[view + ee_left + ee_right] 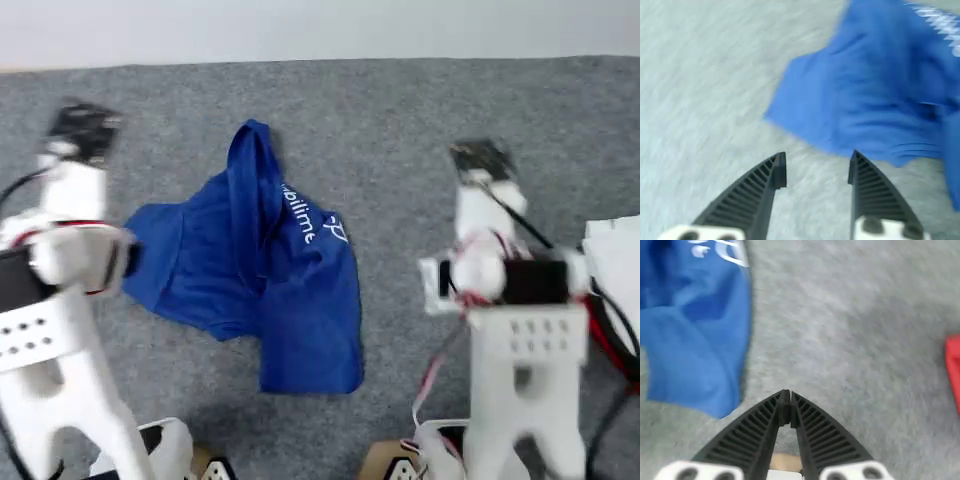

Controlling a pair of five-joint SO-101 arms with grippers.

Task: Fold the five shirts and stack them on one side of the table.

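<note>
Blue shirt [270, 280], unfolded and crumpled, on the grey felt-like table [420, 110], about midway between the two arms. Its long axis runs from the far side of the table toward the arms' bases. A raised ridge of fabric [250, 190] lies along that axis with white print [310, 225] beside it, and one lobe spreads sideways toward the left arm [60, 260]. Left gripper [818, 162]: fingers part open, holding nothing, above bare table; the shirt's near edge lies just ahead of the fingertips and apart from them. Right gripper [787, 400]: fingers closed together on nothing, above bare table; the shirt's lower corner is near but off to one side. Judgement: the left arm is the nearer to the cloth and its gripper stands open, but the coming grasp most likely falls to the right gripper, on the middle of the shirt. The right arm [500, 280] would have to open its gripper and cross toward the shirt's middle before the garment can be spread flat. Folding of this shirt is not yet begun. At the table's edge on the right arm's side lies a white cloth [612, 260], possibly a shirt set aside. A red thing [953, 370], too little of it visible to name, lies on the table off to the side of the right gripper.
</note>
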